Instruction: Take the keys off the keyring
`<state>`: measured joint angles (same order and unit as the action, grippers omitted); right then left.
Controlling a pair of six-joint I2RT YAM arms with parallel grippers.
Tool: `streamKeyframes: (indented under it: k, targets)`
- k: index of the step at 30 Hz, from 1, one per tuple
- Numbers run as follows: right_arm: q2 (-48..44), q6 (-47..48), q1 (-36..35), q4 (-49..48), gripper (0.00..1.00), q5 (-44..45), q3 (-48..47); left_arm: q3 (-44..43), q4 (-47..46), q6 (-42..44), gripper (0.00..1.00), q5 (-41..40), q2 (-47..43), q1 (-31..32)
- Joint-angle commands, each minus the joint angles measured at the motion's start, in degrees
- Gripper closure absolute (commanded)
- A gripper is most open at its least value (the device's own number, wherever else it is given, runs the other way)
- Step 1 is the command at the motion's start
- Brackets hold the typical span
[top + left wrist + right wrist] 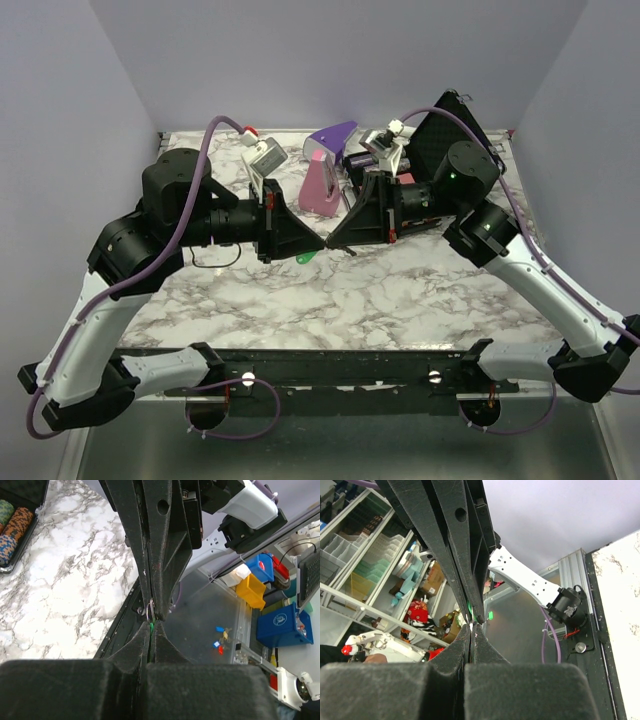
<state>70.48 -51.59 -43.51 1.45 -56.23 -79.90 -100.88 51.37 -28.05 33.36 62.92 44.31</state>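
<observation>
My two grippers meet tip to tip above the middle of the marble table. My left gripper (317, 243) is shut on the green key (308, 258). A sliver of green shows between its jaws in the left wrist view (150, 628). My right gripper (331, 243) is shut, and its tips pinch a thin silvery piece that looks like the keyring (149, 609). In the right wrist view, my right gripper (472, 630) holds that silvery bit (472, 627), and the green key (469, 608) shows between the left fingers above. Any other keys are hidden.
A purple-and-pink wedge-shaped object (325, 175) stands behind the grippers. An open black case (452, 122) holding poker chips (9, 525) is at the back right. A small white device (265, 157) is mounted on my left wrist. The black front rail (330, 368) marks the near edge.
</observation>
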Motion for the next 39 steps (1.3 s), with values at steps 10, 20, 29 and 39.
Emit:
streamKeyframes:
  k: [10, 20, 29, 39]
  targets:
    - [-0.16, 1.32, -0.17, 3.03, 0.99, -3.71, -2.81, -4.50, 9.27, 5.37, 1.00, 3.11, 3.35, -0.11]
    - [0.27, 2.29, -0.18, 4.87, 0.99, -5.12, -3.51, -7.49, 16.03, 8.63, 1.00, 3.73, 5.90, -0.11]
    - [0.71, 2.20, -0.09, 6.02, 0.99, -7.05, -3.51, -7.49, 16.39, 8.72, 1.00, 3.72, 6.08, -0.11]
    - [0.80, 2.28, -0.18, 7.60, 0.99, -9.34, -3.25, -8.37, 17.53, 9.95, 1.00, 4.52, 6.78, -0.02]
